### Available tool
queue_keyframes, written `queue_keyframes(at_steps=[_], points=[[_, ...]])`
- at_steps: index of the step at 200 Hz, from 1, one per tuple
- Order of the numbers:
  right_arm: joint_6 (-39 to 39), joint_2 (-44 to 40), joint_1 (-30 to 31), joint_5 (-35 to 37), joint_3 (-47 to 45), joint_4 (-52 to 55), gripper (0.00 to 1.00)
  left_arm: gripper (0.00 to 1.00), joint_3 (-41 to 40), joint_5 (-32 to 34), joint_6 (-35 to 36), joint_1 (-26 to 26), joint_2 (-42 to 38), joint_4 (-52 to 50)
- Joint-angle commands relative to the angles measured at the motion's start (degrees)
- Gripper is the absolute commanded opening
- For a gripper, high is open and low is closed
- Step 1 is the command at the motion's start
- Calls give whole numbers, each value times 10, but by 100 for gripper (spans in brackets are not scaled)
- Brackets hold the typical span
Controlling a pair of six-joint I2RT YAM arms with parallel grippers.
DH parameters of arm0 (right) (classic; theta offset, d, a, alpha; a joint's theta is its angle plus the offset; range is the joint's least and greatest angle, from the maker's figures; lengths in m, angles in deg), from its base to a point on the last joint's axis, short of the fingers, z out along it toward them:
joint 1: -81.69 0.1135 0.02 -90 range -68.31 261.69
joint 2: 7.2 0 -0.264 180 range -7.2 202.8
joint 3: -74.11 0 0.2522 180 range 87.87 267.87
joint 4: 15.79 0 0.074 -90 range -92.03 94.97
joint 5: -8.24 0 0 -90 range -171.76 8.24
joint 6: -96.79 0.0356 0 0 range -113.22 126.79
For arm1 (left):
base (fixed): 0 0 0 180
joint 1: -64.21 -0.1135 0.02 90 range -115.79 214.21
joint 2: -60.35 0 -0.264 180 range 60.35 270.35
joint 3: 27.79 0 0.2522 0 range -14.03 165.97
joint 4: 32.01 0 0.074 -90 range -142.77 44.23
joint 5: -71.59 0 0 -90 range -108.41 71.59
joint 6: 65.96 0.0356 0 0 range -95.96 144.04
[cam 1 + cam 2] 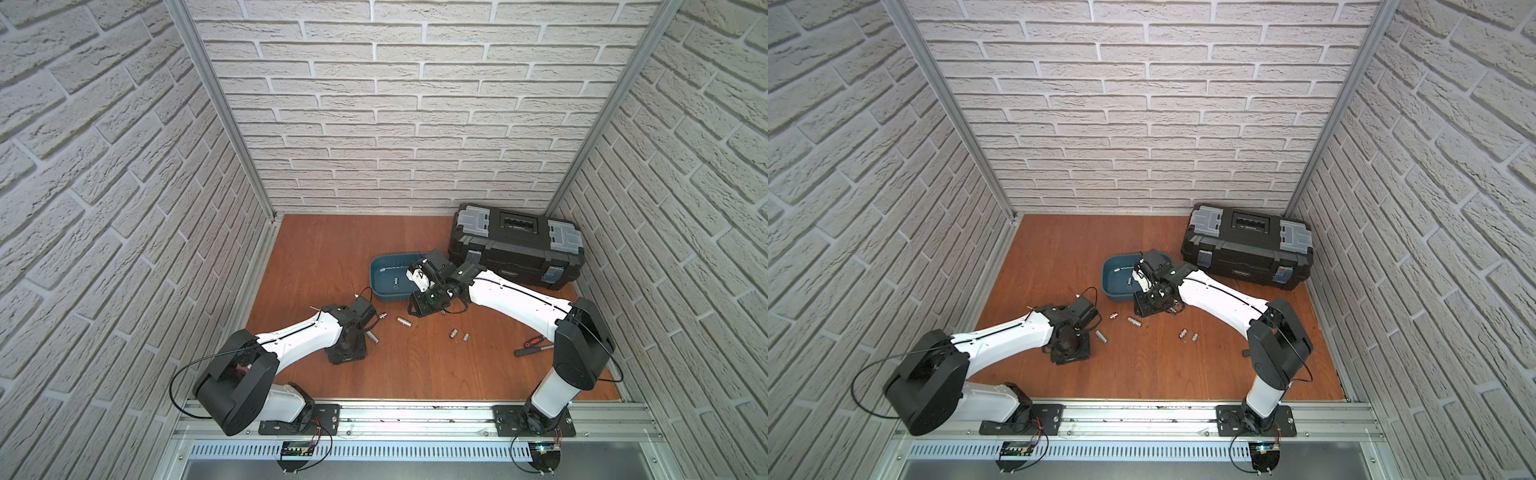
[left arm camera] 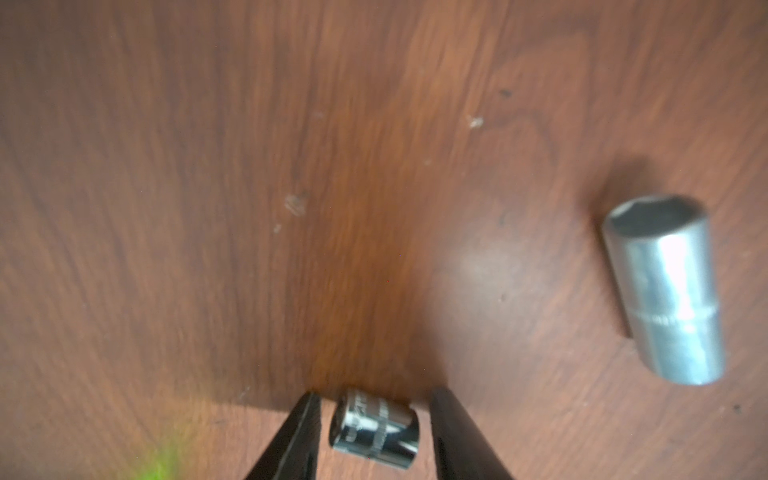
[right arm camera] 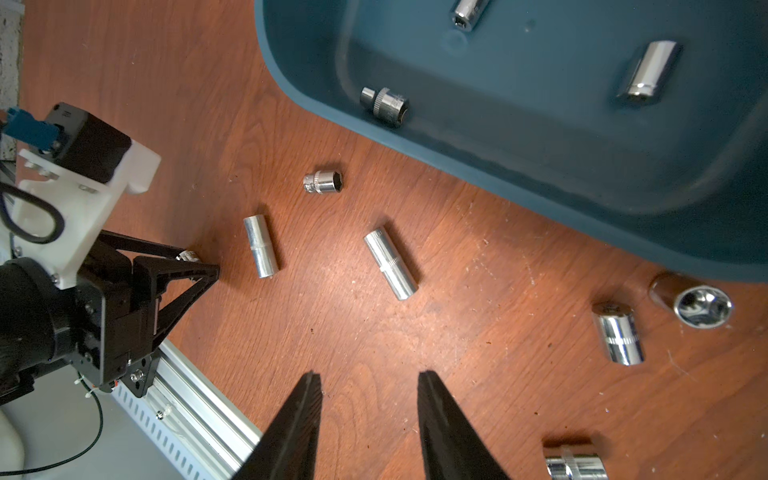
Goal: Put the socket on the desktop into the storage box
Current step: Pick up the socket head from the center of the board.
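Across the tabletop (image 1: 324,257) sockets (image 3: 390,264) lie loose, three in the storage box (image 3: 519,158); my left gripper (image 2: 373,392) straddles a small socket (image 2: 376,428) untouched, my right gripper (image 3: 369,374) hangs narrow, empty.

Chrome sockets (image 3: 390,264) lie scattered on the reddish wood worktop (image 1: 332,257), on the near side of the open teal box (image 1: 374,276), which holds three more.
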State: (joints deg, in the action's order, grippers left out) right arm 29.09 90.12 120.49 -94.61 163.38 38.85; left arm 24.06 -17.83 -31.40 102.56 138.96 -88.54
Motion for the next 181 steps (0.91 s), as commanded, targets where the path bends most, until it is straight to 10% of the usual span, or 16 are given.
queue_keyframes(at_steps=[1,181], points=[[8,6,-1,-1,4,-16,44,42,-17,-6,8,0,19,6],[22,-33,-19,-20,-21,-32,44,25,97,12,41,-24,18,-29]])
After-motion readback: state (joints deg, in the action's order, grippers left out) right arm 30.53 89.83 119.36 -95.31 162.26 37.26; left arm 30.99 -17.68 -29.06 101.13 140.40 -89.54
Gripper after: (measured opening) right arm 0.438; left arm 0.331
